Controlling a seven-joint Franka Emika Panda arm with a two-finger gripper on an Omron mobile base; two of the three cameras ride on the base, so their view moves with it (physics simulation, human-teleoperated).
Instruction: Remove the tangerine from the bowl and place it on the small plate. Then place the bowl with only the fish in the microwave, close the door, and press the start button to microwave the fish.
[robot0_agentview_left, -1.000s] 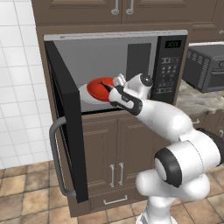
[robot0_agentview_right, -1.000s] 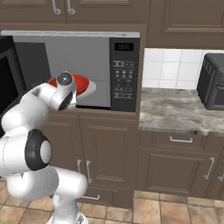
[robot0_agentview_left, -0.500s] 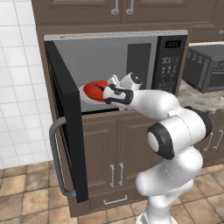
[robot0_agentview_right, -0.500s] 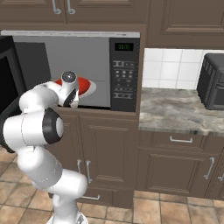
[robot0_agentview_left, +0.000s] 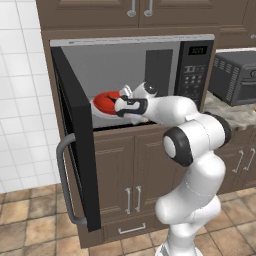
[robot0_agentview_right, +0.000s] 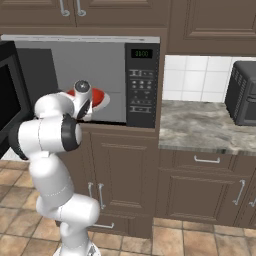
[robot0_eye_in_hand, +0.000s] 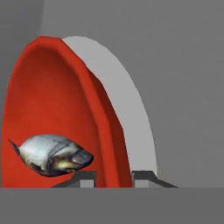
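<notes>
Nearest you in the hand view, the claw (robot0_eye_in_hand: 113, 177) is clenched on the rim of the bowl (robot0_eye_in_hand: 52, 109): one dark fingertip sits inside the red wall, the other outside it. The fish (robot0_eye_in_hand: 50, 154) lies in the bowl just beside the inner fingertip, its grey body pale on top and dark beneath. A pale curved surface runs along the outside of the bowl's rim; it may be a turntable, but you cannot be sure from this angle.

From the left base view, you see the door (robot0_agentview_left: 75, 135) standing wide open toward you, its bar handle upright on the left side. Past it, the arm reaches into the microwave (robot0_agentview_left: 197, 65), and the claw (robot0_agentview_left: 120, 105) holds the red bowl (robot0_agentview_left: 104, 101) inside the cavity, toward its left side, low over the floor of the cavity.

In the right base view the bowl (robot0_agentview_right: 97, 96) shows behind the wrist, inside the cavity. Farther right, the worktop (robot0_agentview_right: 200, 125) carries a dark toaster oven (robot0_agentview_right: 242, 92).
</notes>
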